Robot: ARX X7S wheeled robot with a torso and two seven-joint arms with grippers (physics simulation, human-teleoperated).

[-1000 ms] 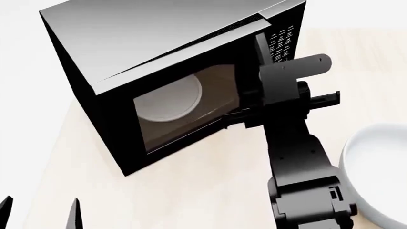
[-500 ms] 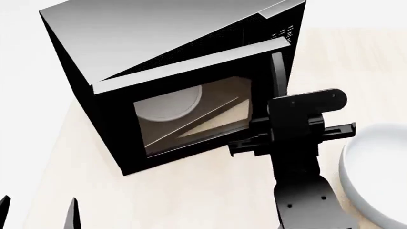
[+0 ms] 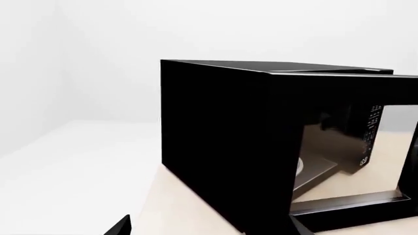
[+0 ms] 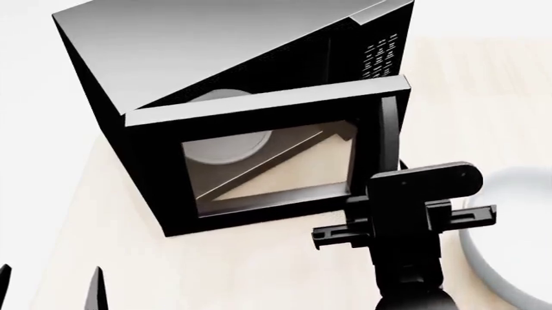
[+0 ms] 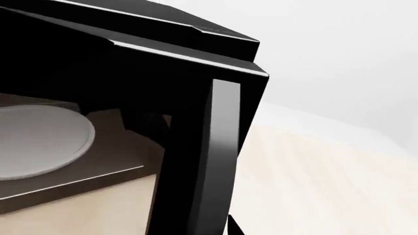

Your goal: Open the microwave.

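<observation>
The microwave [image 4: 216, 51] is a black box with a grey top on the pale wooden table [image 4: 258, 271]. Its glass door [image 4: 258, 168] stands partly swung out, and the white turntable [image 4: 226, 145] shows through it. The keypad [image 4: 379, 58] is uncovered. My right gripper [image 4: 390, 177] is at the lower part of the vertical handle [image 4: 390, 135]. In the right wrist view the handle [image 5: 219, 147] fills the gap between the jaws, and one fingertip [image 5: 235, 229] lies against it. My left gripper [image 4: 52, 290] is open and empty, low at the table's near left. The left wrist view shows the microwave's side [image 3: 222, 142].
A white bowl [image 4: 518, 258] sits on the table to the right of my right arm. The table's left edge [image 4: 74, 194] runs beside the microwave's left side, with white floor beyond it.
The door has swung further out from the microwave. My right gripper moved back toward me with the handle. The keypad is still uncovered. The left gripper has not moved.
</observation>
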